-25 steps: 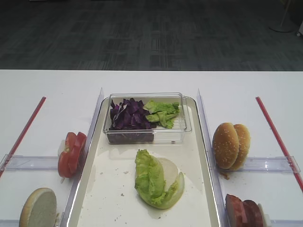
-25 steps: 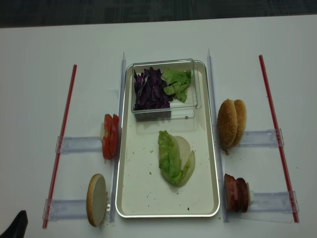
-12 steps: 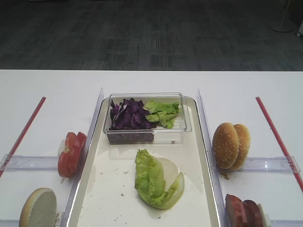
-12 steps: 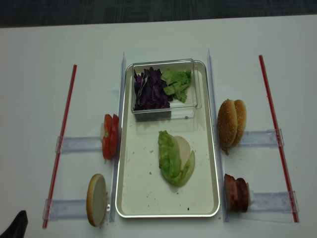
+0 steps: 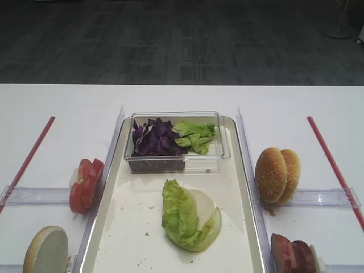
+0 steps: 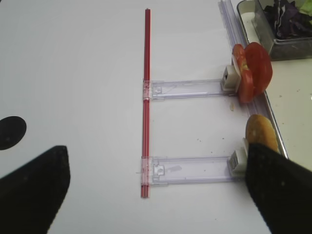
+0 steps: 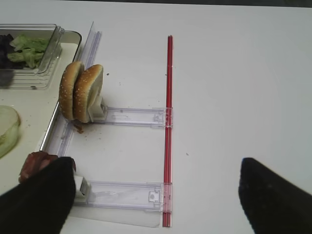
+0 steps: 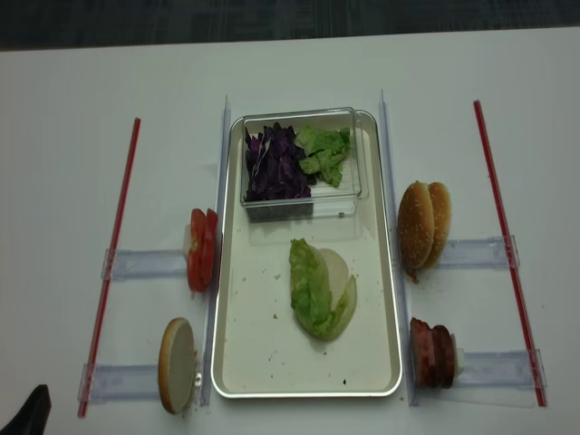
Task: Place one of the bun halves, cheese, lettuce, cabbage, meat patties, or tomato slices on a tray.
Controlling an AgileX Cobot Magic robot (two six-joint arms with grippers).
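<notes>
On the silver tray [image 5: 131,227] [image 8: 254,353] a lettuce leaf [image 5: 177,213] [image 8: 311,292] lies over a cheese slice [image 5: 206,205]. Cabbage [image 5: 152,139] and more lettuce [image 5: 195,135] fill a clear box. Tomato slices [image 5: 85,185] [image 6: 253,70] and one bun half [image 5: 46,250] [image 6: 261,131] stand left of the tray. Two bun halves [image 5: 277,175] [image 7: 80,91] and meat patties [image 5: 293,253] [image 7: 36,161] stand right of it. My right gripper [image 7: 156,204] and left gripper [image 6: 156,195] hover open over the table, holding nothing.
The clear box [image 5: 222,153] sits at the tray's far end. Clear plastic holders [image 7: 131,117] [image 6: 187,87] carry the ingredients beside the tray. Red strips [image 7: 169,97] [image 6: 146,73] run along both outer sides. A dark arm part [image 8: 27,412] shows at the bottom left.
</notes>
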